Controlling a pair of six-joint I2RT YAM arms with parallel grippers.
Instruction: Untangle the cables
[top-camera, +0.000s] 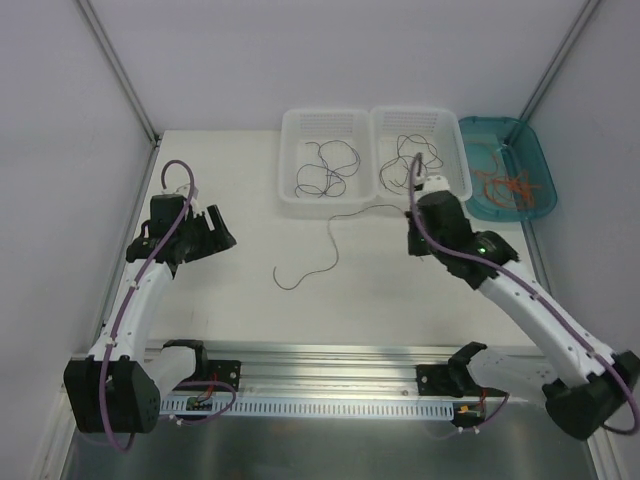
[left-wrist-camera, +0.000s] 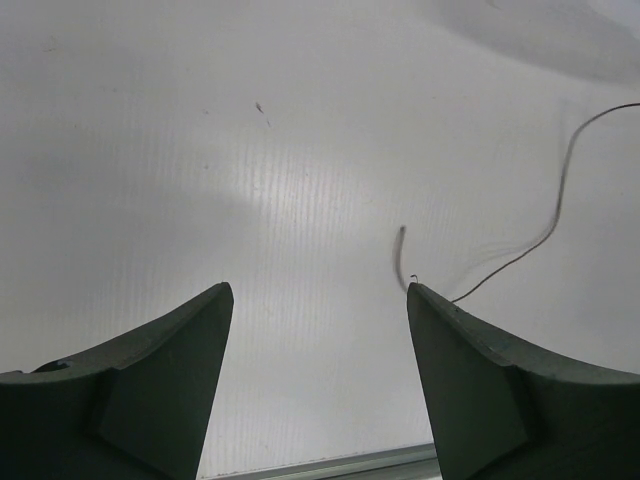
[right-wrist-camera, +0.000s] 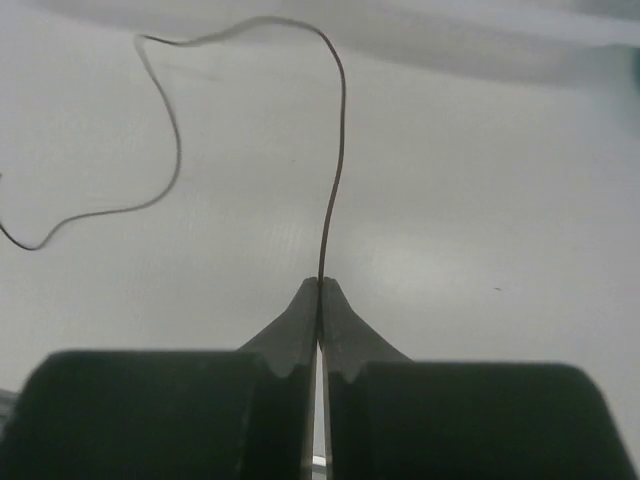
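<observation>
Cable length is what the coming move turns on: a single dark cable lies alone on the worktop, its long axis running from the far right, near the right tool, down and leftward to a free end that curls closer to the left arm. The right tool is pressed together on the cable's far end; in the right wrist view the strand rises straight out from between the closed fingertips, then loops off to the left. The left tool stands spread and holds nothing, and in its wrist view the cable's free tip lies on the worktop just ahead of its right finger. So the right arm has the strand, and the left arm is the nearer one to its loose end. Other dark cables sit in the left basket and the right basket beyond, and orange cables fill the teal tray at far right. Drawing toward the baskets would likely drag the whole length rightward.
</observation>
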